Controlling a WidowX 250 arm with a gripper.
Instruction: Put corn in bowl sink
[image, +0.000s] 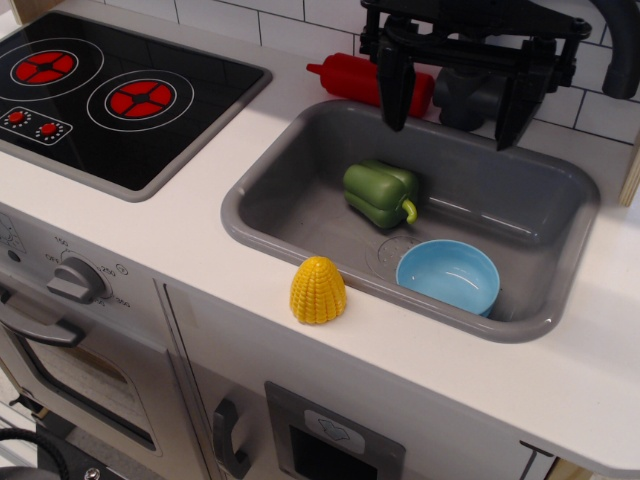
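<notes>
The yellow ribbed corn (318, 291) stands upright on the white counter, just outside the front rim of the grey sink (300, 245). The light-blue bowl (448, 276) sits empty in the sink's front right corner. My black gripper (460, 105) hangs high above the back of the sink, fingers wide apart and holding nothing. It is well away from the corn, up and to the right of it.
A green toy pepper (381, 193) lies in the sink, left of the bowl. A red ketchup bottle (365, 80) lies behind the sink by the tiled wall. The black stovetop (110, 95) with red burners is on the left. The counter's front edge drops to oven doors.
</notes>
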